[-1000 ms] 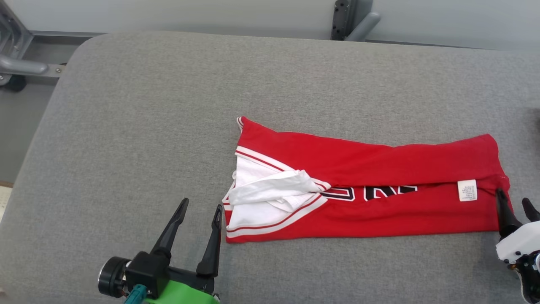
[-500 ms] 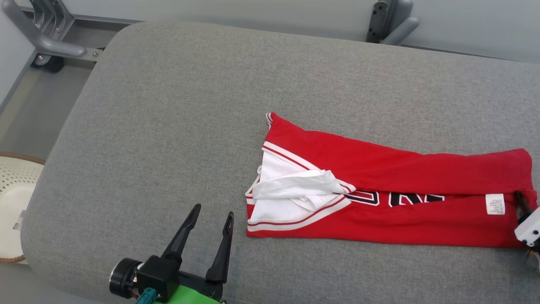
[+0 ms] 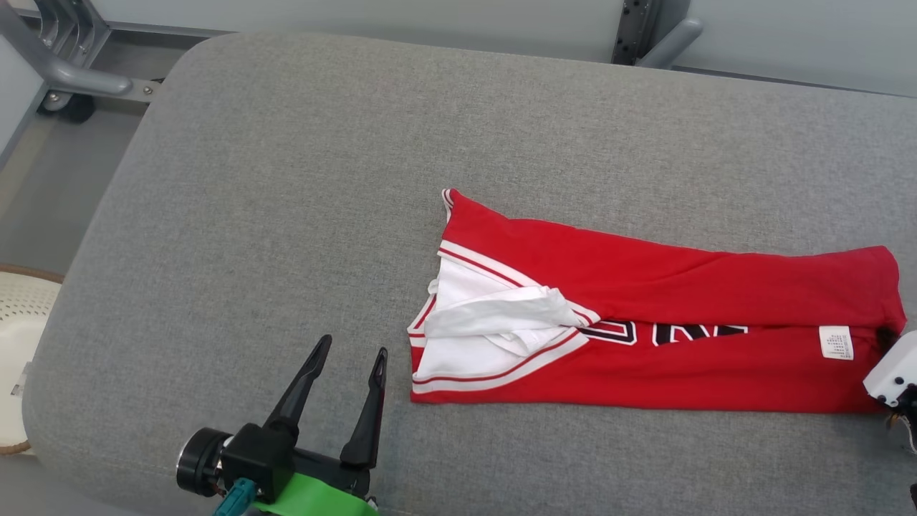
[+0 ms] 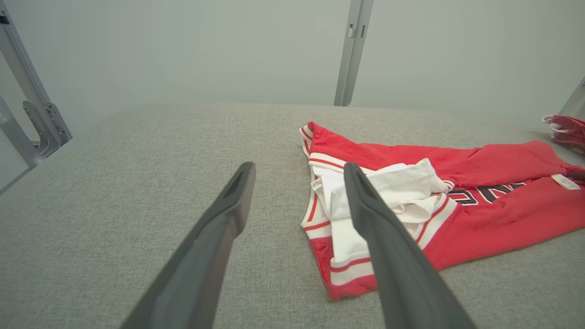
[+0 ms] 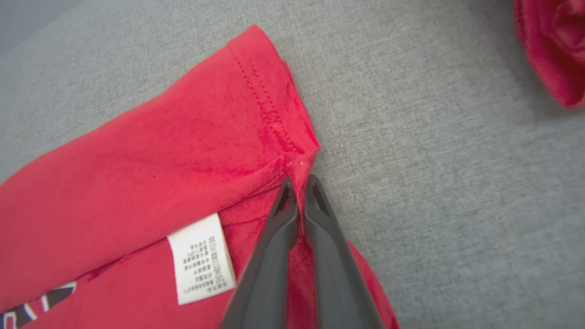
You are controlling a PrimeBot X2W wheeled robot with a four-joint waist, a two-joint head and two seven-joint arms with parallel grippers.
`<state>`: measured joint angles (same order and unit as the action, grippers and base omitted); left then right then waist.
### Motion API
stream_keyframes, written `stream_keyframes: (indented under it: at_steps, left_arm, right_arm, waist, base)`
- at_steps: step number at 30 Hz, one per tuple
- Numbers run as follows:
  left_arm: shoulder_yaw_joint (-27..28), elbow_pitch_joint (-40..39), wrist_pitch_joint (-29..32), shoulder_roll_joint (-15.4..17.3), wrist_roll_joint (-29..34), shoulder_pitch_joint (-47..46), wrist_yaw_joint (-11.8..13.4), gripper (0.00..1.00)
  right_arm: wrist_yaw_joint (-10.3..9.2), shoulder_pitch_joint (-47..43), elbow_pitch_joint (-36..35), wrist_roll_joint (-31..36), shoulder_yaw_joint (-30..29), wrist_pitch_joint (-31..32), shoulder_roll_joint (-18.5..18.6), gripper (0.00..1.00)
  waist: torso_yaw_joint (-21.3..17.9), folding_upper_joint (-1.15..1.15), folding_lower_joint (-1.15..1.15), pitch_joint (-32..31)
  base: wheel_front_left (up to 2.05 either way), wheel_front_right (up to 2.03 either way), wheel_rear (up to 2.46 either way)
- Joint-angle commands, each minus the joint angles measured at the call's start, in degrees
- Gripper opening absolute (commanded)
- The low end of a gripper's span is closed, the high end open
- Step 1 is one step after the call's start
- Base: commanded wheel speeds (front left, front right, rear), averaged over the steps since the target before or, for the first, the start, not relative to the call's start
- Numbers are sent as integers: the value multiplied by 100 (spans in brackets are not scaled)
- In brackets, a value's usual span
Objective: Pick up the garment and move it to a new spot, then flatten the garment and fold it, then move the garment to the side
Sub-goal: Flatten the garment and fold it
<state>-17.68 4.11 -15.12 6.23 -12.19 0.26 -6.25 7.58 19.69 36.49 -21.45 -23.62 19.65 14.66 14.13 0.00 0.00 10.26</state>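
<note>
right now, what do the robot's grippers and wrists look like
Left gripper: two long, dark, tapering fingers on a black block, a green wrist shell, a teal connector, a black round knob. Right gripper: the same dark fingers, white housing.

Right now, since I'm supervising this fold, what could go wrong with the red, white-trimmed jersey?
The right gripper pinches only the hem corner of the red, white-trimmed jersey; it might slip out. The left gripper hangs open, off the cloth, so a one-sided pull could drag the loose white flap askew.
</note>
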Motion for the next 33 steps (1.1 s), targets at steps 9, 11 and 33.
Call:
stream_keyframes:
  at_steps: [9, 11, 33]
  left_arm:
    - [138, -101, 2, -70, 132, -65, -91, 100]
    - [157, -116, 2, -73, 145, -83, -102, 100]
    - [202, -57, 2, -222, 171, -63, -134, 100]
  right_arm:
    - [-15, -208, -596, 149, -328, 221, 195, 0]
    - [-15, -250, -762, 192, -380, 333, 242, 0]
    - [-9, -286, -4491, -545, 1187, 2185, -377, 0]
  waist:
    - [-318, 0, 0, 53]
    - [-390, 0, 0, 51]
    - [-792, 0, 0, -62]
  base:
    - [0, 0, 0]
    - [0, 0, 0]
    - [0, 0, 0]
